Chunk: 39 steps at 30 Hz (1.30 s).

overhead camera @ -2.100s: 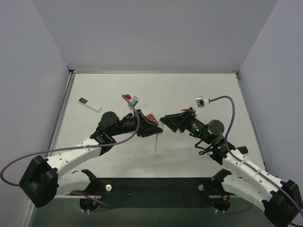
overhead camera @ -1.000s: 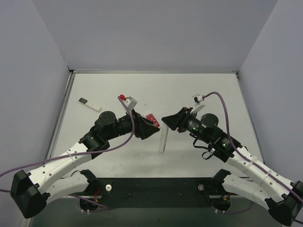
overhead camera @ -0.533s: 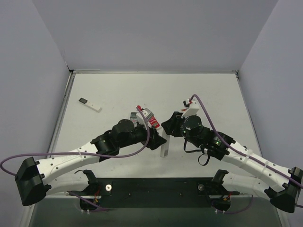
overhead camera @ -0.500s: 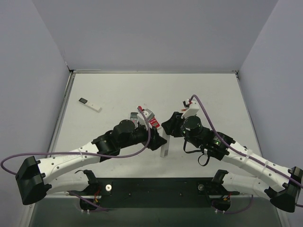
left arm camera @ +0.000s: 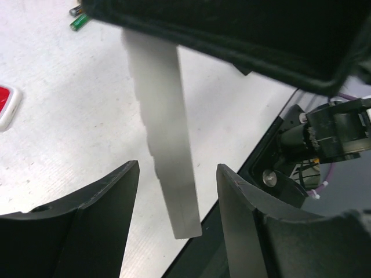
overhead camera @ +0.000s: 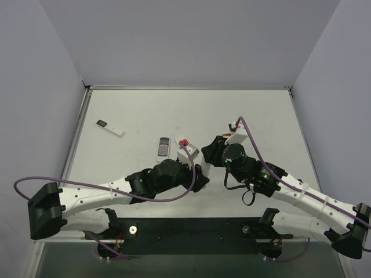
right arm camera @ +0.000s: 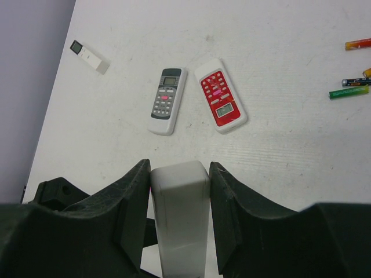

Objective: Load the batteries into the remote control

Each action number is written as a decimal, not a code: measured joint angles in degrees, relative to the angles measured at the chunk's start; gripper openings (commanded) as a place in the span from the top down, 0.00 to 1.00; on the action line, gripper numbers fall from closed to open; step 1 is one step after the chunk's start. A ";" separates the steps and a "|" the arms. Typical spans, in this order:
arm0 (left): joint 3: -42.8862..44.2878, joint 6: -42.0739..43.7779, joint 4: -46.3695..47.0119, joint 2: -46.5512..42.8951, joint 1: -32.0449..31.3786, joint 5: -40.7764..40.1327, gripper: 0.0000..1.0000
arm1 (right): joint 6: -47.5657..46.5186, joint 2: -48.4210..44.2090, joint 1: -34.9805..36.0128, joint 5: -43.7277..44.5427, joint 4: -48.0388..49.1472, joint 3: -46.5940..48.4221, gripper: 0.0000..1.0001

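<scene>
White remote control (right arm camera: 179, 220) stays pinched in the right end effector (right arm camera: 178, 174). The left end effector (left arm camera: 177, 174), reaching from nine o'clock, has widened to straddle it half-open, gripping nothing; a regrasp looks likely.

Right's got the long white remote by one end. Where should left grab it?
The free end of the remote control, opposite where the right gripper clamps it. It's a slim straight bar, and the left gripper, open, straddles that end, so close across it there.
</scene>
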 measured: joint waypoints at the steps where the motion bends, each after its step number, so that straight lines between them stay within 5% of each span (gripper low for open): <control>1: -0.11 -0.11 0.00 0.33 -0.11 -0.61 0.36 | 0.33 0.00 0.00 0.31 -0.02 0.00 1.00; 7: -0.37 -0.76 0.09 2.45 -0.81 -4.35 0.50 | 2.36 -0.20 0.00 1.42 -0.11 0.00 1.00; 12: -0.57 -0.44 0.79 2.75 -1.16 -4.46 1.00 | 3.56 -0.96 -0.07 1.84 -0.22 -0.11 0.96; 16: -0.61 0.52 0.28 2.12 -0.74 -3.23 1.00 | 3.67 -2.40 -1.01 0.13 -0.20 -0.87 0.58; 22: -0.94 2.14 -0.44 -0.61 4.92 10.75 1.00 | -0.94 -8.72 -8.39 -11.76 5.55 -6.60 0.32; 31: -1.27 2.80 -4.09 -4.55 14.45 31.52 1.00 | -14.56 -18.60 -21.99 -36.65 11.08 -12.33 0.17; 39: -1.29 4.02 -7.72 -6.40 18.32 41.29 1.00 | -20.52 -14.49 -28.65 -57.72 10.84 -11.63 0.17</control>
